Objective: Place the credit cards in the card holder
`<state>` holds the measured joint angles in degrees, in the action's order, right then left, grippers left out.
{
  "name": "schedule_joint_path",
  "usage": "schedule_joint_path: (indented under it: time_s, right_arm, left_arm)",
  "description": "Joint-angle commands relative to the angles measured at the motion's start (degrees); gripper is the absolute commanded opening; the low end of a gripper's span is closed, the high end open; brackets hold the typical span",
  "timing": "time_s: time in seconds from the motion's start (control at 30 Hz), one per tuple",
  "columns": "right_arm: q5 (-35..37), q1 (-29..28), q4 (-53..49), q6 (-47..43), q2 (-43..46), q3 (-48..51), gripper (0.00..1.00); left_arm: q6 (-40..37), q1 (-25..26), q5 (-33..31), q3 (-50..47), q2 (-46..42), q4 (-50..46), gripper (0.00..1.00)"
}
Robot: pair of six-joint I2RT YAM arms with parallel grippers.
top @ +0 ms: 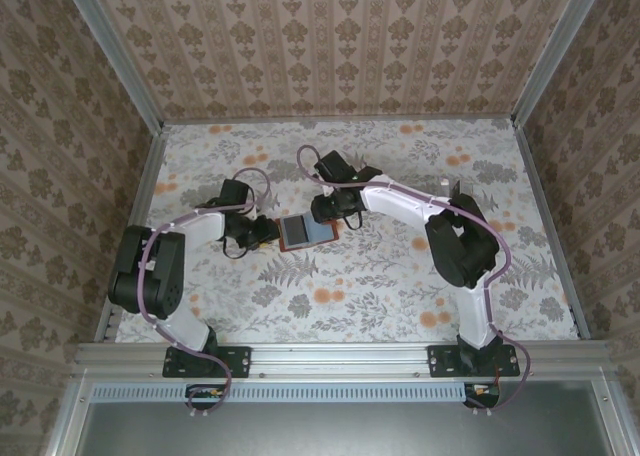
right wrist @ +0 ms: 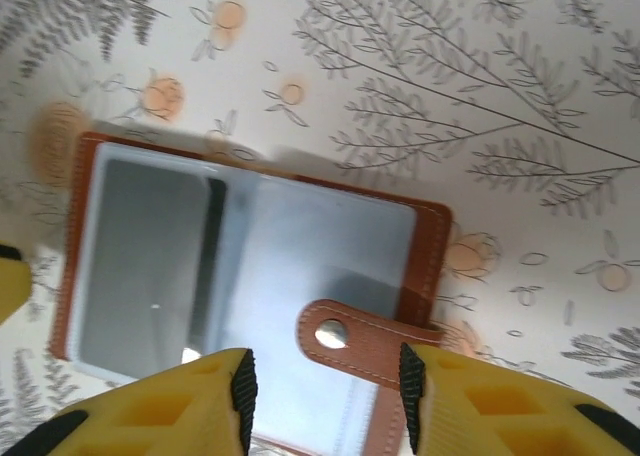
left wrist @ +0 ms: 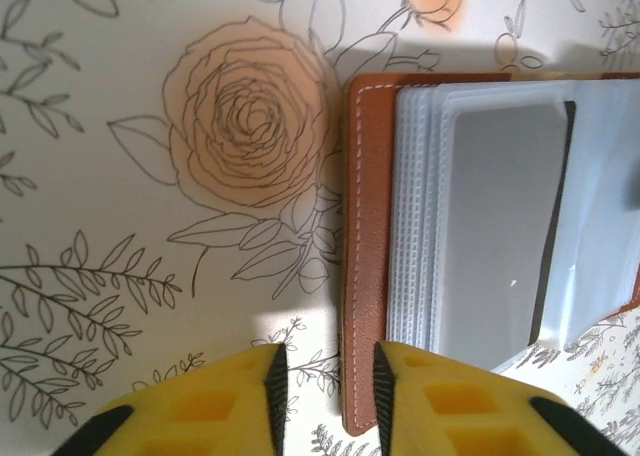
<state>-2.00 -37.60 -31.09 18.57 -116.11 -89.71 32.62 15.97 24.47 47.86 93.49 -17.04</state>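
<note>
Flanking the open card holder (top: 305, 231), left end effector (left wrist: 323, 368) and right end effector (right wrist: 325, 378) both hang released.

Bright, soft, even light over the pale floral tablecloth (top: 380, 276); faint shadows hug the robot arms (top: 405, 201). Close up, the reddish-brown leather card holder (right wrist: 428, 266) shows its stitching, its clear plastic sleeves (left wrist: 600, 176) milky with glare. The yellow-fingered left gripper (left wrist: 325, 391) is out of focus.

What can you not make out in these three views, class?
Top view: card holder too small to show its cards.
Left wrist: holder's right side cut off by the frame; any cards behind the grey card hidden by stacked sleeves.
Right wrist: holder's lower edge behind the right jaws; slight blur.
</note>
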Motion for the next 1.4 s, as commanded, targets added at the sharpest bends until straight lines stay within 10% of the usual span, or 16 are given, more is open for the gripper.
schedule_joint_path:
  time_s: [0.0,1.37]
  right_arm:
    - [5.2,-1.3,-3.7,-1.7,-2.3,-0.8,0.47]
    - [15.8,1.3,4.7,-1.4,2.1,8.2,0.4]
  left_arm:
    - [0.3,-0.3,0.6,-0.5,0.4,1.0,0.35]
    - [0.6,3.0,2.2,5.6,7.4,1.2,0.46]
